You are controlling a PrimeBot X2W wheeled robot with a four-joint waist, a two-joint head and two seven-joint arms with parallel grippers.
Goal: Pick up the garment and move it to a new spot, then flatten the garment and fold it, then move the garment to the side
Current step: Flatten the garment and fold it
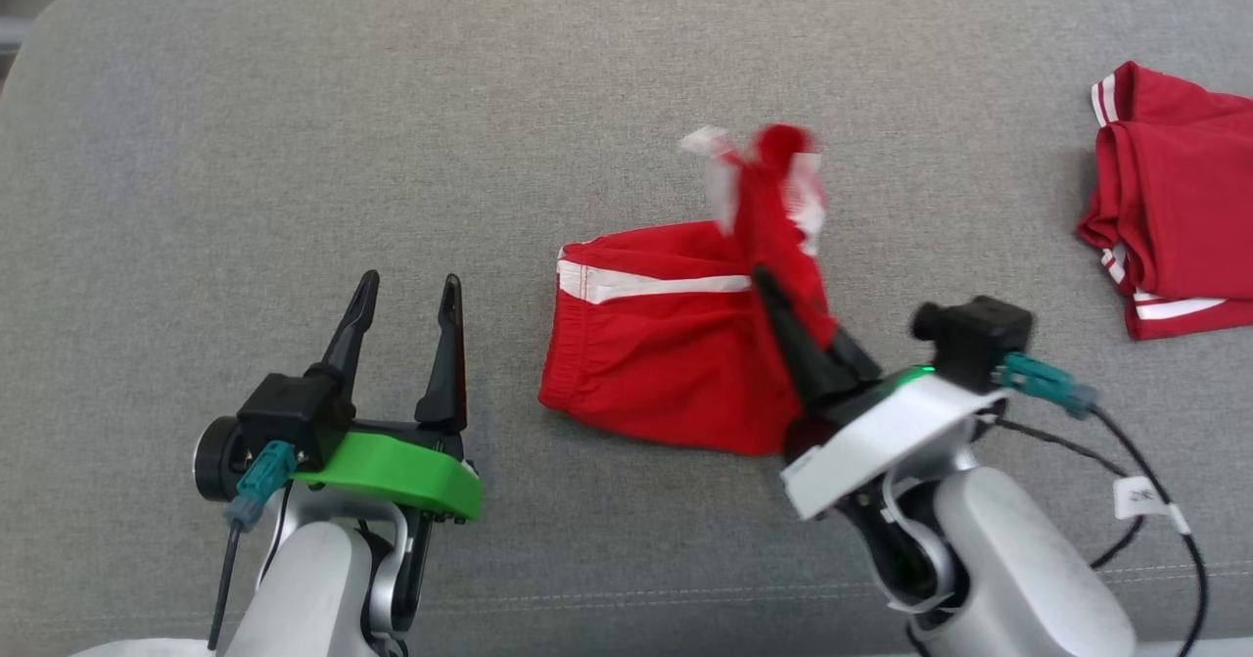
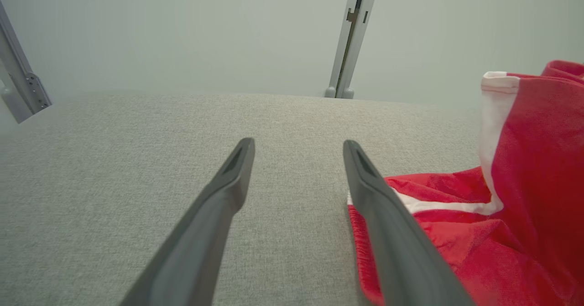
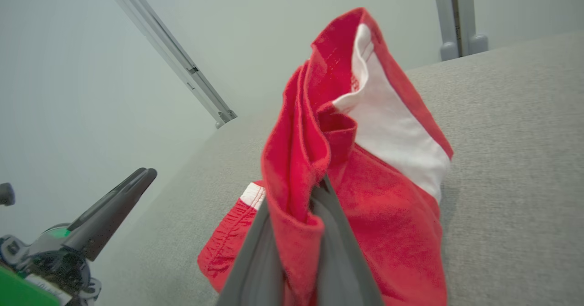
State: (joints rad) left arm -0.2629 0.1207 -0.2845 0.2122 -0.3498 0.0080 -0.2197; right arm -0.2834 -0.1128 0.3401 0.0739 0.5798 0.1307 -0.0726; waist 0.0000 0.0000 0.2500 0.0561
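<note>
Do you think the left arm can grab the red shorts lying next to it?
Probably yes. The left gripper has its jaws open, and only bare grey cushion lies between it and the red shorts' near edge.

Soft even light, faint shadows — garment point(image 1: 666, 353) blurred at its raised end; wrist-view edges warped.

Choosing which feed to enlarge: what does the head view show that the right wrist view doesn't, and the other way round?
Head view adds: a second red garment lying far to the right, and the full width of the red shorts. Right wrist view adds: metal frame posts behind the surface, and the fold clamped in the right pincer up close. Both: the shorts partly raised, the open left pincer, the grey fabric surface.
</note>
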